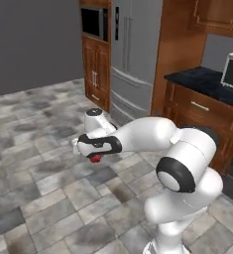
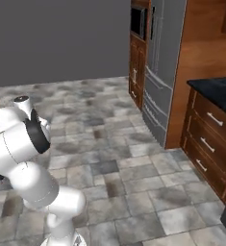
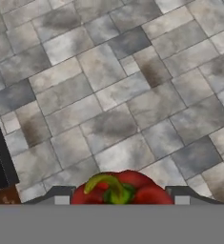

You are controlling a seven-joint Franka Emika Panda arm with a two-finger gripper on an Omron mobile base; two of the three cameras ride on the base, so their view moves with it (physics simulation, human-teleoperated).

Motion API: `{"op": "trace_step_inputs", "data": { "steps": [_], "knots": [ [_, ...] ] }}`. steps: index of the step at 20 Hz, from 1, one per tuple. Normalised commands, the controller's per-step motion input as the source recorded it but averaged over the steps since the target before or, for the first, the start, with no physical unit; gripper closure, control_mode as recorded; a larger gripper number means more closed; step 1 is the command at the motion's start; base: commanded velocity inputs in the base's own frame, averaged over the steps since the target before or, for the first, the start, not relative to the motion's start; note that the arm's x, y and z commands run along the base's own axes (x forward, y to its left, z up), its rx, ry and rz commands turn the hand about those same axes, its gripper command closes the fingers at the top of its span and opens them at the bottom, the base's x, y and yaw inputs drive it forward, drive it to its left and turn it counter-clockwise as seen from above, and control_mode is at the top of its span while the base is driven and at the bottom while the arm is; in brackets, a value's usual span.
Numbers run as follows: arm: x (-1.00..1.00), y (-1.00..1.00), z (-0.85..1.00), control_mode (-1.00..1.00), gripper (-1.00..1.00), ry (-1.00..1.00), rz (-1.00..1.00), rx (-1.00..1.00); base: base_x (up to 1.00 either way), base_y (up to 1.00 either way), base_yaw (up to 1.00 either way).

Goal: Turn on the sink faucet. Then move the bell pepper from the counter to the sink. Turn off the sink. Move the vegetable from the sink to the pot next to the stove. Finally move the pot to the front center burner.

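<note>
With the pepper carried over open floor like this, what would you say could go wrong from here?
1. The gripper is shut on the bell pepper, a rounded thing, high above the tiled floor; if it slipped it would likely drop and roll away.
2. The cabinet drawers under the dark counter stand well off to the side across open floor, so the arm is unlikely to clip them.

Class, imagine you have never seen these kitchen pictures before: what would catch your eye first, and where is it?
The red bell pepper with its green stem, gripped in the claw and carried over the grey stone floor, stands out first; in the left base view it is a small red spot under the hand. Next comes the big white arm in the foreground, with the steel fridge and wooden cabinets behind it.
</note>
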Motion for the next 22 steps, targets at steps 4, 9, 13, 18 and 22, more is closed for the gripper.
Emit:
{"op": "trace_step_inputs", "data": {
  "steps": [4, 9, 13, 18, 22],
  "knots": [
    [0.0, 0.0, 0.0, 1.0, 1.0, 0.0, 0.0, 0.0, 0.05, -0.49, -0.62],
    [0.0, 0.0, 0.0, 1.0, 1.0, 0.0, 0.0, 0.0, 0.06, -0.56, -0.59],
    [0.0, 0.0, 0.0, 1.0, 1.0, 0.0, 0.0, 0.0, 0.14, -0.62, -0.58],
    [0.0, 0.0, 0.0, 1.0, 1.0, 0.0, 0.0, 0.0, 0.18, -0.61, -0.56],
    [0.0, 0.0, 0.0, 1.0, 1.0, 0.0, 0.0, 0.0, 0.26, -0.52, -0.54]
  ]
}}
